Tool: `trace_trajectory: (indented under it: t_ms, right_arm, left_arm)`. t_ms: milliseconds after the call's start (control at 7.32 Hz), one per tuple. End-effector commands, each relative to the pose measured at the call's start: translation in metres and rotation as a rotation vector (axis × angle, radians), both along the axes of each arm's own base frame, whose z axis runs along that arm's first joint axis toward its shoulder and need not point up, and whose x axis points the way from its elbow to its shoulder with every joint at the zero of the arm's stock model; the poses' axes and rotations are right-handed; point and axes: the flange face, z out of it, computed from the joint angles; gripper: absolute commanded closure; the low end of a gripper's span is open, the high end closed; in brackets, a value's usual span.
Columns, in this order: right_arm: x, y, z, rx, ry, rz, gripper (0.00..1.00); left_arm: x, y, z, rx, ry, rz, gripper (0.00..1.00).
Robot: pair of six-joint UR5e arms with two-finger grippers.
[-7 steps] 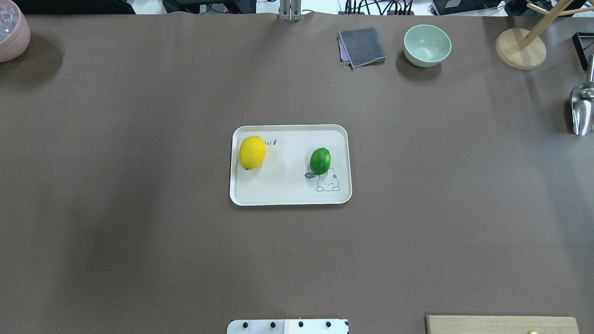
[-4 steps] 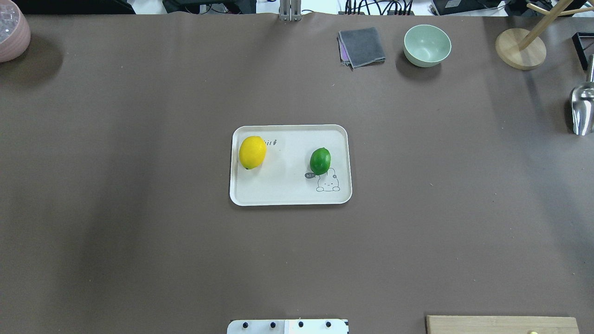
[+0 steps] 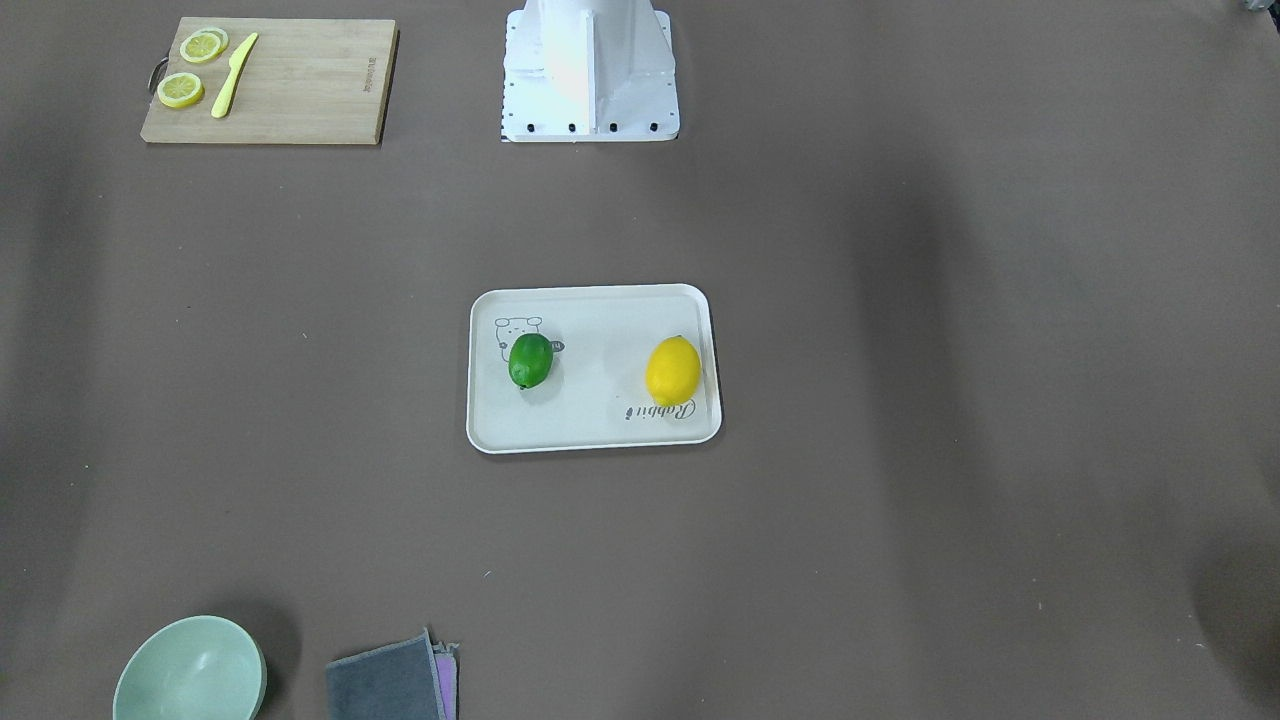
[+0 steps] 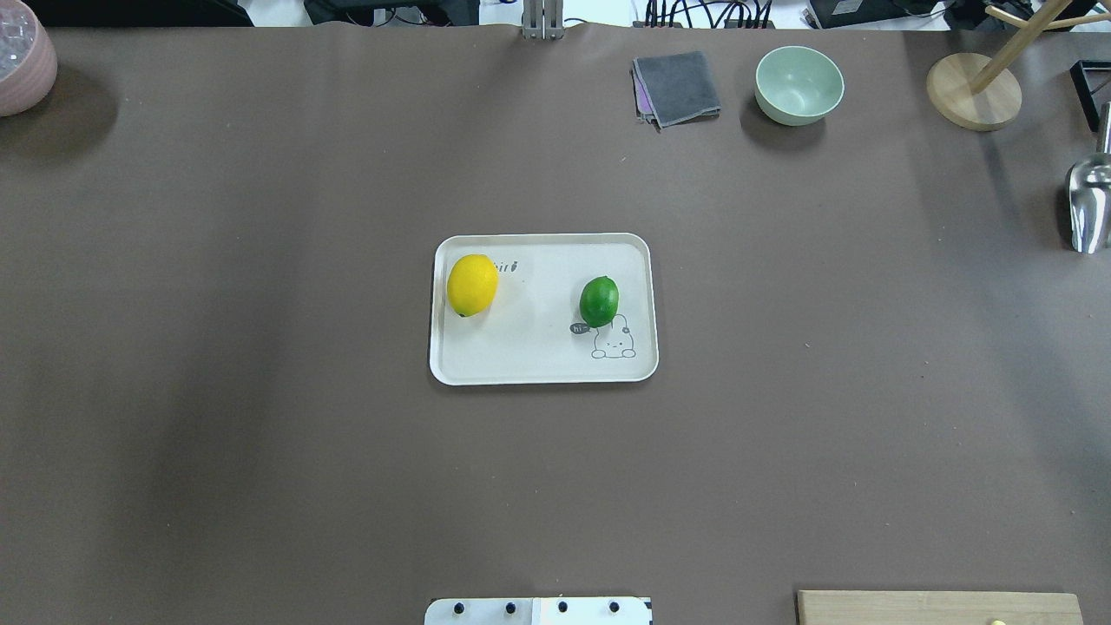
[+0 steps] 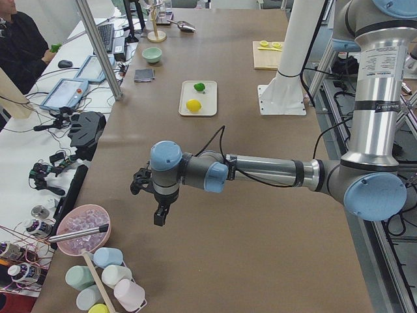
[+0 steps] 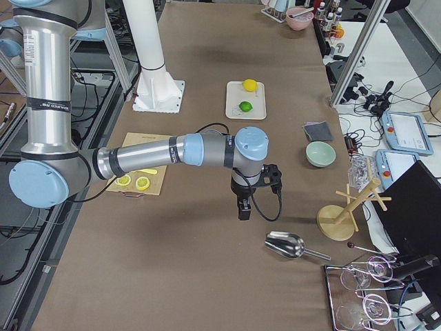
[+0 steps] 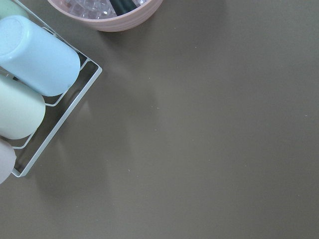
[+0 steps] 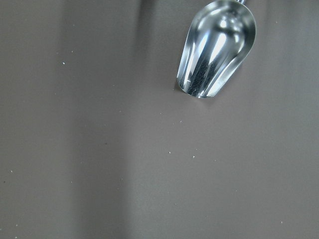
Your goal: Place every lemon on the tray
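The cream-white tray (image 4: 538,365) lies at the table's middle. The yellow lemon (image 4: 472,285) rests in its far left part and the green lemon (image 4: 599,300) in its right part, beside the cartoon drawing. In the front-facing view the tray (image 3: 590,430) holds the green lemon (image 3: 530,360) and the yellow lemon (image 3: 673,371). My left gripper (image 5: 159,215) hangs far off at the table's left end. My right gripper (image 6: 243,207) hangs at the right end. Both show only in the side views, so I cannot tell if they are open or shut.
A pale green bowl (image 4: 798,84) and a folded grey cloth (image 4: 677,87) sit at the far edge. A metal scoop (image 4: 1089,201) and wooden stand (image 4: 972,91) are far right. A pink ice bowl (image 4: 22,61) is far left. A cutting board (image 3: 268,80) holds lemon slices and a knife.
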Motion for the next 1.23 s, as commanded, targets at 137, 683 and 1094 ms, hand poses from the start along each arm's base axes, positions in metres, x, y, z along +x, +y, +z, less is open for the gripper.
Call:
trace_trajectory:
  t_ms: [137, 683, 1094]
  right_arm:
    - [0.0001, -0.0001, 0.0002, 0.001, 0.004, 0.001, 0.0]
    - [0.0004, -0.0001, 0.0005, 0.002, 0.009, -0.001, 0.0]
    - [0.0001, 0.0005, 0.0009, -0.001, 0.004, 0.001, 0.0]
  left_arm:
    - [0.0001, -0.0008, -0.0034, 0.004, 0.001, -0.003, 0.02]
    - [0.0001, -0.0003, -0.0075, 0.013, 0.001, -0.003, 0.02]
    - [0.0001, -0.0003, -0.0075, 0.013, 0.001, -0.003, 0.02]
